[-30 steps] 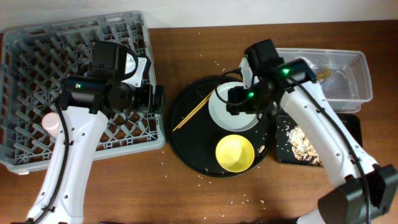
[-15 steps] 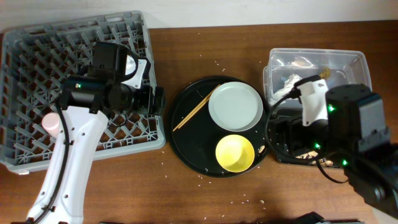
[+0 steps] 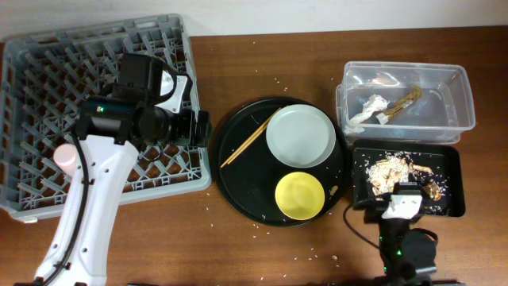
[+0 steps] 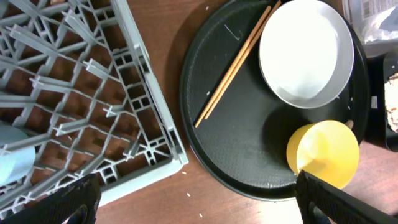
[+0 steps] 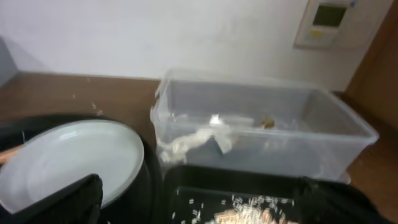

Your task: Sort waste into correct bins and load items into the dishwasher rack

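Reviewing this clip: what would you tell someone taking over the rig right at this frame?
Left gripper: open, empty, over the right edge of the dishwasher rack.
Right gripper: open, empty, over the front of the shallow black tray, facing the bins.
Done: napkin and brown wrapper are in the clear tub. The food scraps are in the shallow black tray. The pink cup and blue cup are in the rack.
Left: plate, yellow bowl and chopsticks, all on the round black tray, need loading into the rack.
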`<action>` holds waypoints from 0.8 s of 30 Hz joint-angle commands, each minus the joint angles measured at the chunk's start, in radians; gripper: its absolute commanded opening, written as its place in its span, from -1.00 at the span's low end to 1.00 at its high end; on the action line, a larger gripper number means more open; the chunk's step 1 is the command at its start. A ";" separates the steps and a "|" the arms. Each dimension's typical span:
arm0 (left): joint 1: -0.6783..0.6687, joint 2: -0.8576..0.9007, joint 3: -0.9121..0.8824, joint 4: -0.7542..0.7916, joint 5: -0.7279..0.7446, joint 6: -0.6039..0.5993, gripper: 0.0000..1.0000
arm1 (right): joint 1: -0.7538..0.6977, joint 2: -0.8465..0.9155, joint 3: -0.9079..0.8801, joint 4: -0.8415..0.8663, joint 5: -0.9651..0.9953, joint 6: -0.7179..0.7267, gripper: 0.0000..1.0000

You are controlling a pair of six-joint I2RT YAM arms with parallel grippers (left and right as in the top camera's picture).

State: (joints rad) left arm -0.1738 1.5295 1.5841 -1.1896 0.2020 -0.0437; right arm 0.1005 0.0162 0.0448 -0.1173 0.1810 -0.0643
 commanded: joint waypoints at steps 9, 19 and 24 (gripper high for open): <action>-0.002 -0.002 0.004 0.021 0.046 -0.017 0.99 | -0.003 -0.012 -0.039 0.054 -0.012 -0.003 0.97; -0.481 0.393 0.002 0.201 0.005 -0.169 0.13 | -0.003 -0.012 -0.039 0.054 -0.012 -0.003 0.97; -0.488 0.533 -0.069 0.141 0.117 -0.169 0.03 | -0.003 -0.012 -0.039 0.054 -0.012 -0.003 0.97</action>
State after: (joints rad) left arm -0.6563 2.0468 1.5707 -1.0599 0.2871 -0.2066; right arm 0.1005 0.0101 0.0154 -0.0628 0.1715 -0.0643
